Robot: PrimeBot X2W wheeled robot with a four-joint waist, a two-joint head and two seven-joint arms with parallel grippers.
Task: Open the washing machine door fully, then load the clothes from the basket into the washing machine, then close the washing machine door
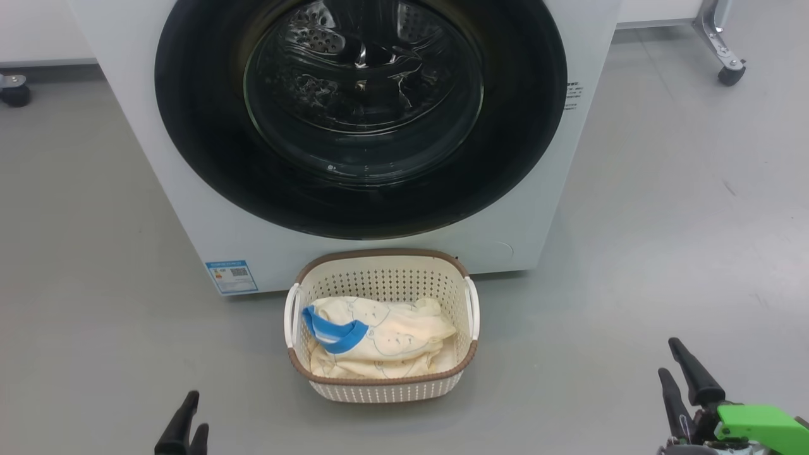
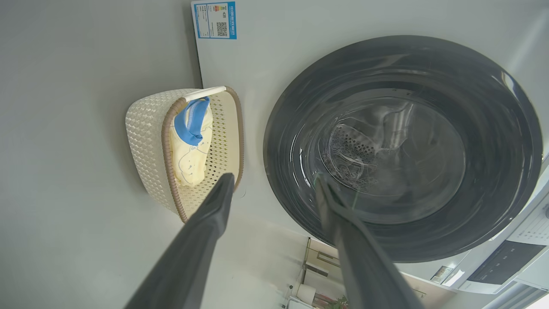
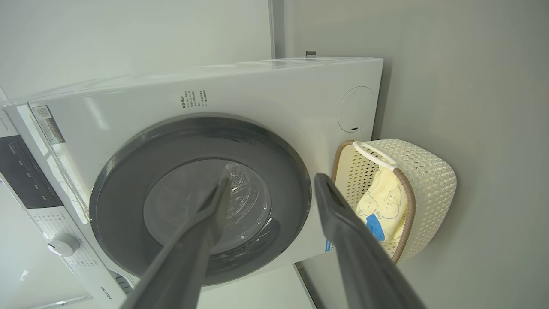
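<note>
Head view: washing machine door shut, facing robot; basket on floor just in front of washing machine, long axis left-right along its front, clothes inside; left gripper and right gripper low, well apart from it. Left wrist view: left gripper spread wide, empty, pointing btwn basket and door. Right wrist view: right gripper spread wide, empty, pointing at door's rim near basket.

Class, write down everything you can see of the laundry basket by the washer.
The basket is small, rectangular with rounded corners, of cream perforated plastic by its look, with a brown rim and a white handle on each short side. It stands upright on the grey floor, close before the washing machine; whether they touch is unclear. Pale yellow clothes with blue trim lie inside. Nothing else touches it.
</note>
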